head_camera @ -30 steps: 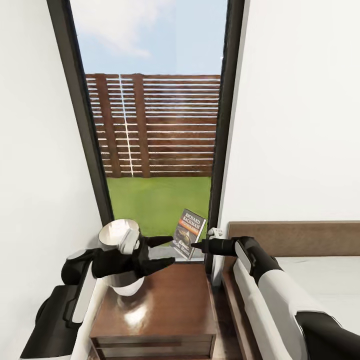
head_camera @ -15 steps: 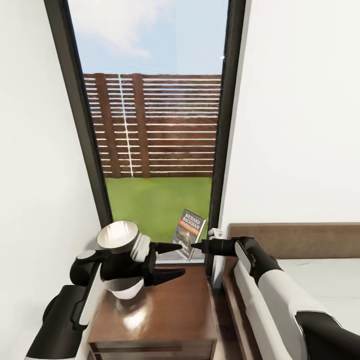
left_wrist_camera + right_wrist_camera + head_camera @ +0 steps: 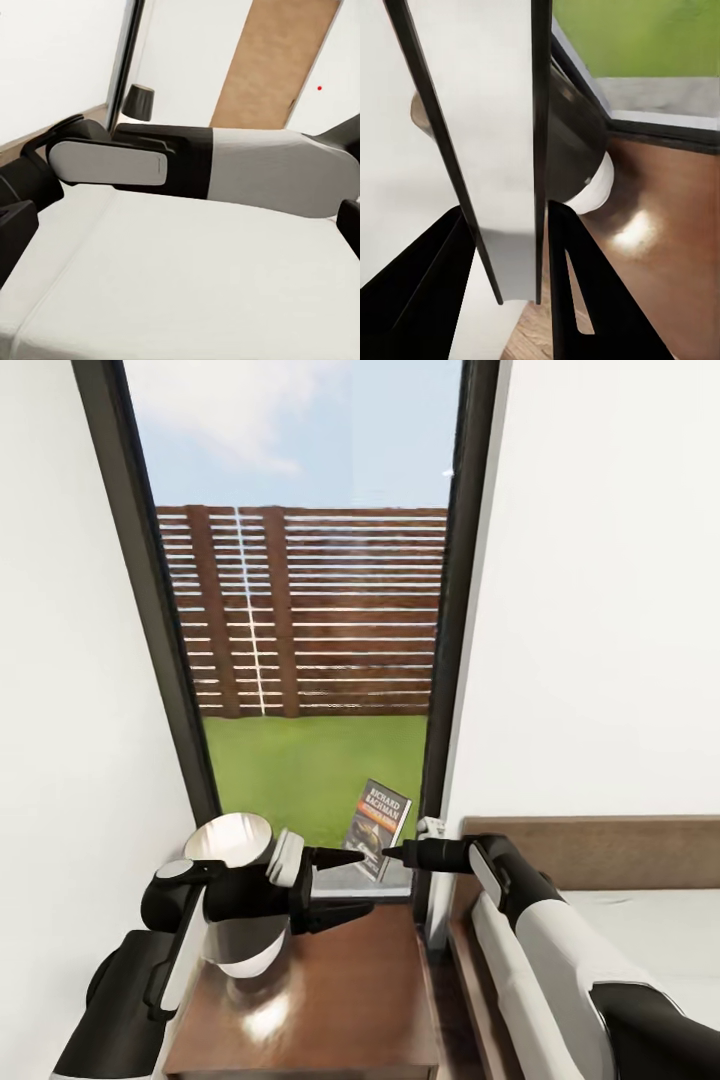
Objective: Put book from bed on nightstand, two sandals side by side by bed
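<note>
**Book held upright over the nightstand**

The right gripper (image 3: pixel 392 852) pinches the book (image 3: pixel 378 828) on edge above the nightstand (image 3: pixel 330 990). The left gripper (image 3: pixel 345 882) hangs spread and empty beside the lamp (image 3: pixel 235 895). Best to lower and tilt the book flat before letting go.

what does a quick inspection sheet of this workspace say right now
surface: glossy dark brown nightstand under both arms, top partly free
job's things: book upright above the nightstand's far edge, against the window, pinched by the right gripper; bed with its brown headboard at the right; sandals nothing seen
clutter: lamp on the nightstand's left part, behind the left arm
grippers: right shut on the book; left gripper open, fingers pointing at the book, holding nothing
cables: nothing seen
surroundings: tall dark-framed window with fence and lawn outside, white walls either side
</note>
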Controlling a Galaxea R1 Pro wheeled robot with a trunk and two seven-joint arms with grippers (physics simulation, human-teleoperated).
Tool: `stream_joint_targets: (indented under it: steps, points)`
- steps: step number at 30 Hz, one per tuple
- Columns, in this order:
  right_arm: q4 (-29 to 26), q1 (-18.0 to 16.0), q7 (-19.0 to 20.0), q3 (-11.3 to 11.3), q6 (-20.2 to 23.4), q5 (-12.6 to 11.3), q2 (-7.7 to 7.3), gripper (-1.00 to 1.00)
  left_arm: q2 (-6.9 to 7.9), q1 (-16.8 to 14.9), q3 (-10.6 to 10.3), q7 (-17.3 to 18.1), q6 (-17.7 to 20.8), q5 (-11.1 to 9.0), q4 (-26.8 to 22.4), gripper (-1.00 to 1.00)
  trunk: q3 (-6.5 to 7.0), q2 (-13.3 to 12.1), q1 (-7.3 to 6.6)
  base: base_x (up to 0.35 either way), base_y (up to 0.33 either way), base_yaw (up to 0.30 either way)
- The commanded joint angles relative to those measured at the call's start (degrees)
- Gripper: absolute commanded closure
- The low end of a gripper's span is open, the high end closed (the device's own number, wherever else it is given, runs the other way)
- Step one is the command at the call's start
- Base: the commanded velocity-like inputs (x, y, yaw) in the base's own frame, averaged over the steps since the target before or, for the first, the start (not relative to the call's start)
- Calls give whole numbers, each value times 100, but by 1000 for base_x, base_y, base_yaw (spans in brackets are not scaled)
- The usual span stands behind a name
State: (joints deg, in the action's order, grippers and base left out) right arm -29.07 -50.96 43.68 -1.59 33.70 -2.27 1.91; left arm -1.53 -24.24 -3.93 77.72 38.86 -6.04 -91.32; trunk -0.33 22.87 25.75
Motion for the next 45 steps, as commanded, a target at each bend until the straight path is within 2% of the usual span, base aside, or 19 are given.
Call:
stream_joint_targets:
  steps: [1,7,11,19,26,38,45]
  points:
    - [-1,-2,-6,-15,58,-28,10,100,0,-2,0,14,60,-11,0,-100,-3,5,4,112,0,0]
    - [63,-2,-34,47,104,-16,115,100,3,-2,0,26,60,-5,0,-100,-3,5,4,88,0,0]
    - [338,2,-29,170,118,-17,138,100,3,-2,-12,31,60,-4,0,-100,-3,5,4,36,0,0]
    - [910,11,29,269,131,-42,168,100,1,-2,-208,16,60,3,0,-100,-3,5,4,11,0,0]
    - [1067,22,258,289,167,-70,190,100,3,-2,-265,15,59,5,-3,-100,-3,5,4,2,0,0]
    - [1110,25,887,213,663,-86,136,100,3,-2,-276,14,37,6,0,-100,-3,5,4,0,0,0]
    - [1120,25,1117,115,955,-87,109,100,3,-2,-258,24,-261,1,0,-100,-3,5,4,0,0,0]
